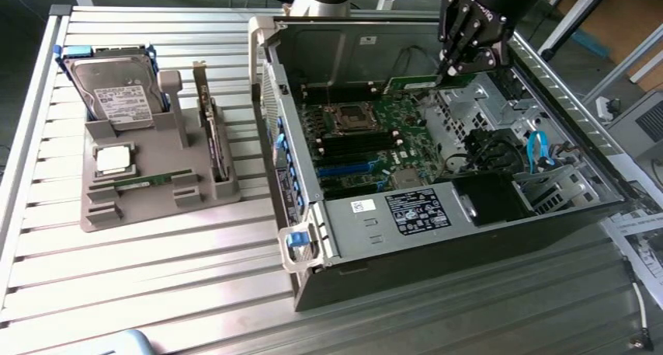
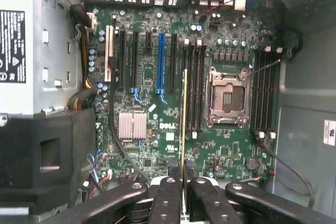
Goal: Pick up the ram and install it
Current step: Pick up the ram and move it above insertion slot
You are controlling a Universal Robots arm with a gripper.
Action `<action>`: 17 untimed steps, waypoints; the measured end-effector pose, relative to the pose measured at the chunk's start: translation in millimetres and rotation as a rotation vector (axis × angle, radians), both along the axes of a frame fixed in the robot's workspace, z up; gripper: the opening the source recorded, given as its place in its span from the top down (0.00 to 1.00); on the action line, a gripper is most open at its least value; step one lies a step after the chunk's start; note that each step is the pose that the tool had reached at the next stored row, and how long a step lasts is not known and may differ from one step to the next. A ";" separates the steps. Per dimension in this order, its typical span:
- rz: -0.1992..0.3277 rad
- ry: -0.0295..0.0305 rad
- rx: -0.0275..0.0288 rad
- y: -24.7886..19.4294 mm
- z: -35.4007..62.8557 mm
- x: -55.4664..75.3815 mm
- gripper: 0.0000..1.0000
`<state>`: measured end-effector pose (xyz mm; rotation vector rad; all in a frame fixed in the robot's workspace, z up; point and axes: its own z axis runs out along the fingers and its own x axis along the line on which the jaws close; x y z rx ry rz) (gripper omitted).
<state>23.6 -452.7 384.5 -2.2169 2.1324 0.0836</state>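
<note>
Jaws narrow, clamped near one end of the long thin green circuit-board ram stick point(image 1: 418, 84). Stick held edge-down inside the open grey metal computer case point(image 1: 310, 231), above the green motherboard point(image 2: 220, 150), not yet seated. Wrist view: it runs parallel to the black memory slots point(image 2: 195, 87) beside the silver processor socket point(image 2: 227, 95). Risk, my judgement: a small offset, tilt or reversed notch would jam its edge on a slot wall

Green ram point(image 2: 184, 114), black hand point(image 2: 182, 170), green motherboard point(image 2: 226, 150), blue slot point(image 2: 160, 61), grey tray point(image 1: 155, 203).
</note>
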 end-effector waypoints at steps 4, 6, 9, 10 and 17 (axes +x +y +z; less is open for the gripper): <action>0.000 0.0000 0.0000 0.0 -7.4 -4.6 0.87; 0.000 0.0001 -0.0002 0.1 -12.1 -6.0 0.87; 0.000 0.0001 -0.0001 0.1 -19.1 -10.4 0.87; 0.000 0.0000 0.0000 0.1 -22.3 -12.8 0.87; 0.000 0.0000 0.0001 3.0 -36.3 -31.3 0.87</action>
